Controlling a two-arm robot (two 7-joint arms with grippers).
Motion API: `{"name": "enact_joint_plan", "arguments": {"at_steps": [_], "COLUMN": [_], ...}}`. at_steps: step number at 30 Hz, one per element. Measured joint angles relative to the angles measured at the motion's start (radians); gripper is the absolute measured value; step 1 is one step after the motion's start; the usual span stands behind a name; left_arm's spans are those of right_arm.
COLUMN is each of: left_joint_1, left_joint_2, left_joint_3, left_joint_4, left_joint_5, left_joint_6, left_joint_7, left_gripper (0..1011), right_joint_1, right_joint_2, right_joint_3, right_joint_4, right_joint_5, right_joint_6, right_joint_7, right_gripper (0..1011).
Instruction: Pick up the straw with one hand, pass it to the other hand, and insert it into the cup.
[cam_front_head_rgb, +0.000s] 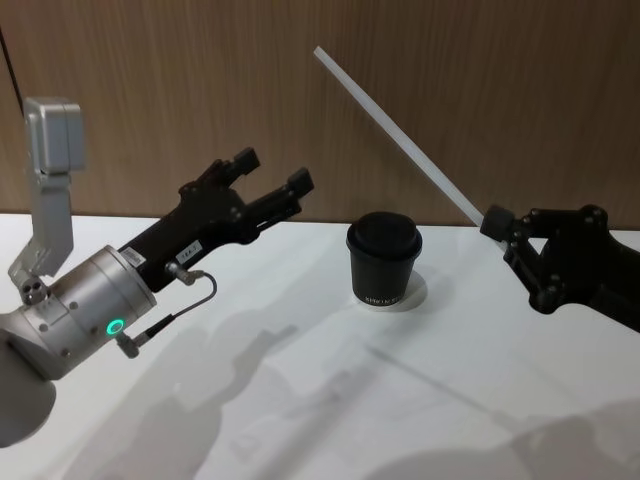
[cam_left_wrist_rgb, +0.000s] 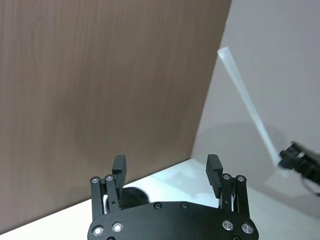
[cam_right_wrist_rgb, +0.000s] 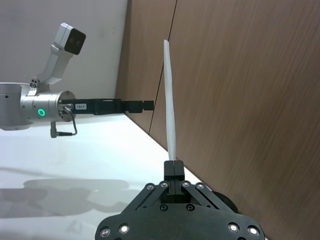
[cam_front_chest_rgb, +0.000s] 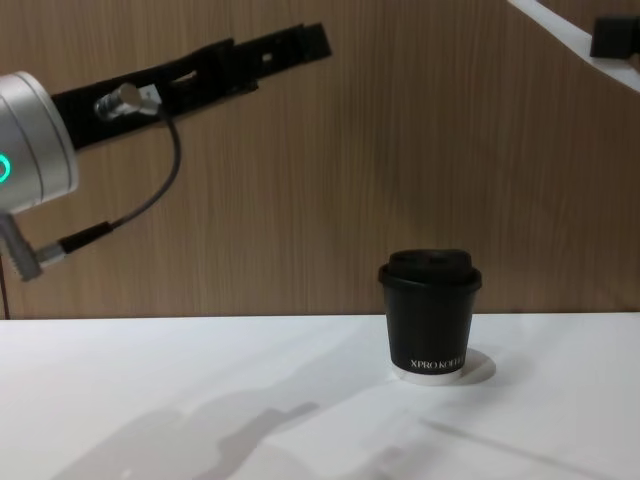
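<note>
**White straw pinched in my right gripper**

My right gripper's fingers are closed tight on the lower end of the straw. From there the straw slants up and away toward my left side, in front of the brown wood-grain wall. My left gripper is raised in the air with its two fingers spread apart. It points toward the straw's upper end but is well apart from it. The black paper cup, with its domed lid on, stands upright on the white counter. It sits below both grippers and between them.
</note>
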Motion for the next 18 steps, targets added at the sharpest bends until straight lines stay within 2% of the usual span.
{"name": "enact_joint_plan", "arguments": {"at_steps": [10,18], "left_joint_1": [-0.052,-0.098], "left_joint_2": [-0.038,-0.069], "left_joint_3": [0.014,0.035], "left_joint_4": [0.057,0.111], "left_joint_5": [-0.091,-0.138], "left_joint_6": [0.017,0.018], "left_joint_7": [-0.08,-0.142], "left_gripper": [1001,1001], "right_joint_1": [0.0,0.0], "right_joint_2": [0.0,0.0], "right_joint_3": [0.0,0.0], "right_joint_4": [0.0,0.0], "right_joint_5": [0.0,0.0], "right_joint_6": [0.0,0.0], "right_joint_7": [0.0,0.0], "right_gripper": [0,0]}}
